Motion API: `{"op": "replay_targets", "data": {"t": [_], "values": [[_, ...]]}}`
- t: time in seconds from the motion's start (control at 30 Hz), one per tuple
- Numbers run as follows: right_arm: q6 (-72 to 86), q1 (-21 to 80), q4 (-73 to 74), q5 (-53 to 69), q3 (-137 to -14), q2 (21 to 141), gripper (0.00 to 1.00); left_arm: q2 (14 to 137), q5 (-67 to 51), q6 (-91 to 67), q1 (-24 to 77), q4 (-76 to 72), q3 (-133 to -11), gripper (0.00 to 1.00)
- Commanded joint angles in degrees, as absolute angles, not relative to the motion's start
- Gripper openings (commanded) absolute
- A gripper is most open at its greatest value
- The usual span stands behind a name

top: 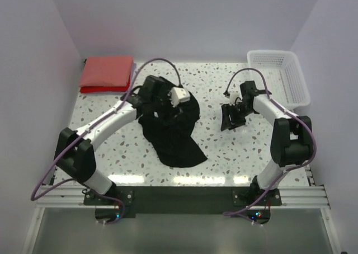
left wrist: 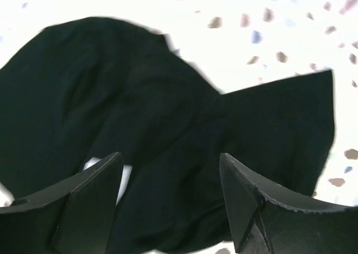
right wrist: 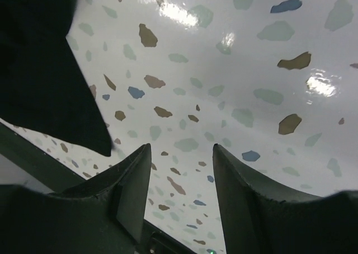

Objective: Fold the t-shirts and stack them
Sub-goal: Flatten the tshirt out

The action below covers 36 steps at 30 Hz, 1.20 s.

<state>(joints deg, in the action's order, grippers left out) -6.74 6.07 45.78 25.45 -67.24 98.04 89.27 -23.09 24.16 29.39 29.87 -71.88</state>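
A soft black cloth t-shirt (top: 174,139) lies in a crumpled heap in the middle of the white speckled table (top: 235,159). The left gripper (top: 165,108) is over the shirt's top part. The right gripper (top: 230,120) is near the shirt, over bare table. A neat folded pile of coral-red cloth t-shirts (top: 106,72) sits in the far left corner. A white plastic lattice basket (top: 271,53) stands in the far right corner.

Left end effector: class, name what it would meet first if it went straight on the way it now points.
The left end effector would most likely meet the black t-shirt, which fills the view ahead of its open jaws; the gap to it is unclear.
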Motion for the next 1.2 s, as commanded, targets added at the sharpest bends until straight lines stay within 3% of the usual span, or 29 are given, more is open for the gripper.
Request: {"op": "replay_targets", "data": {"t": [0.0, 0.2, 0.27, 0.3, 0.33, 0.4, 0.43, 0.5, 0.6, 0.7, 0.93, 1.07, 1.17], "values": [[-3.7, 6.2, 44.7, 28.5, -64.9, 95.2, 0.51, 93.8, -14.0, 29.0, 37.3, 28.8, -71.1, 0.74], [-3.9, 6.2, 44.9, 28.4, -62.6, 92.6, 0.51, 101.6, -4.2, 34.1, 45.8, 27.0, -70.5, 0.74], [-4.1, 6.2, 45.0, 28.1, -62.1, 92.3, 0.51, 103.6, -1.9, 34.8, 47.2, 27.1, -70.6, 0.66], [-4.2, 6.2, 45.0, 28.1, -62.0, 91.9, 0.51, 103.9, -1.3, 35.1, 47.1, 27.2, -70.8, 0.6], [-4.4, 6.2, 45.0, 28.0, -61.6, 91.7, 0.51, 103.5, -1.0, 35.0, 47.2, 27.2, -70.8, 0.44], [-4.6, 6.2, 44.9, 28.2, -61.3, 91.4, 0.51, 102.7, -0.2, 35.4, 47.1, 27.3, -70.7, 0.31], [-4.7, 6.2, 44.9, 28.4, -61.2, 91.2, 0.51, 101.5, -0.3, 35.4, 46.8, 27.9, -71.3, 0.16], [-5.0, 6.2, 44.8, 28.7, -61.1, 91.2, 0.51, 99.5, -4.4, 34.4, 44.6, 30.6, -72.5, 0.0], [-5.4, 6.2, 44.6, 29.0, -61.6, 91.7, 0.51, 92.0, -18.8, 31.5, 37.1, 34.7, -75.8, 0.0], [-5.7, 6.2, 44.4, 29.9, -62.4, 92.2, 0.51, 83.3, -24.2, 28.3, 30.5, 34.9, -75.6, 0.0], [-6.7, 6.2, 43.6, 30.3, -64.1, 93.9, 0.51, 71.3, -26.8, 20.5, 9.4, 37.4, -71.8, 0.0], [-6.5, 8.6, 42.5, 29.6, -64.1, 93.4, 0.51, 71.0, -20.0, 15.1, -2.8, 36.0, -66.5, 0.0], [-7.2, 13.5, 40.5, 27.5, -63.1, 92.6, 0.53, 74.4, -23.4, 14.1, -10.4, 37.7, -65.2, 0.0]]}}
